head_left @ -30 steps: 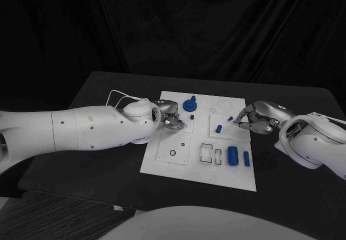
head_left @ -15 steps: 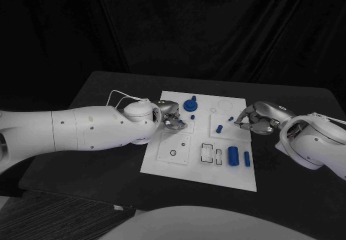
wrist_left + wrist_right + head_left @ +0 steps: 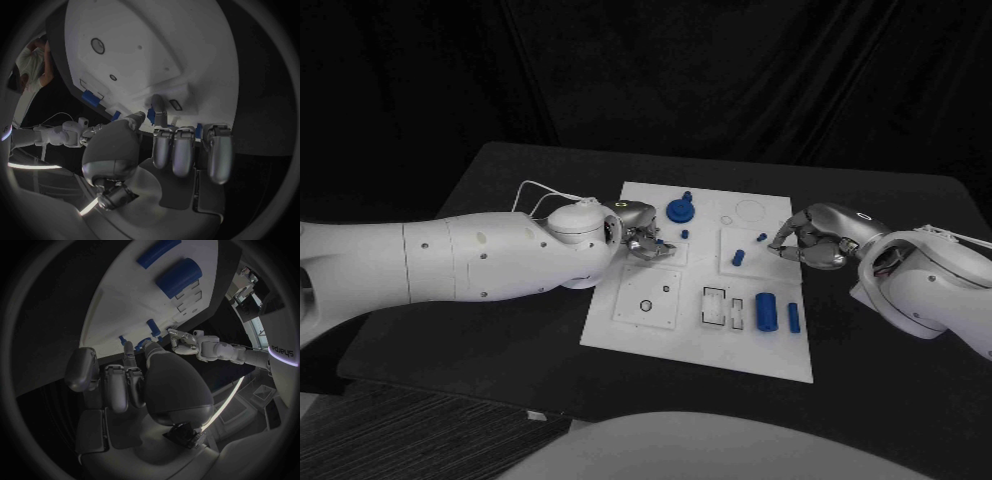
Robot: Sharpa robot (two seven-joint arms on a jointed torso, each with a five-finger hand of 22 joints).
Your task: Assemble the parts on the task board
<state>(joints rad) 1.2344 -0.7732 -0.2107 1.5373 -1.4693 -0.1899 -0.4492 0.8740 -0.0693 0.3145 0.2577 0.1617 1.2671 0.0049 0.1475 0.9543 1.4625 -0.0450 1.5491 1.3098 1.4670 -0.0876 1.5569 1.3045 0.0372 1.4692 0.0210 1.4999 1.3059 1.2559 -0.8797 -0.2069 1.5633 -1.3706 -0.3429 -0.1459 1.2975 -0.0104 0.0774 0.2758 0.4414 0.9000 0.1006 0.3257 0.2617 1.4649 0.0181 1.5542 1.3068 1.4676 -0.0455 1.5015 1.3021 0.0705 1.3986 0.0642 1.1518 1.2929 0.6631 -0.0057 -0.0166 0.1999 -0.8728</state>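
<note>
Over the left side of the white task board (image 3: 697, 345) sits my left hand (image 3: 640, 240), fingers curled down toward the board near its far-left corner. Between the thumb and one finger a small blue part (image 3: 150, 114) shows in the left wrist view, though whether it is pinched I cannot tell, and my fingertips are above the board's surface; my other fingers (image 3: 185, 150) hang lined up beside it.

Across the board, my right hand (image 3: 808, 238) hovers at the right edge, fingers bunched toward a small blue peg (image 3: 760, 237). The right wrist view puts my fingertips close to a blue piece (image 3: 145, 343), but whether I'm gripping it or only touching it, I cannot tell.

On the board itself: a round blue knob (image 3: 679, 210) stands at the far side, a thin blue pin (image 3: 687, 194) just beyond it, and a small blue stud (image 3: 685, 234) just nearer. A short blue post (image 3: 737, 257) stands near the middle. Toward the near right lie a thick blue cylinder (image 3: 766, 309) and a slimmer blue rod (image 3: 793, 318) beside it, with two rectangular slots (image 3: 715, 306) just to their left.
</note>
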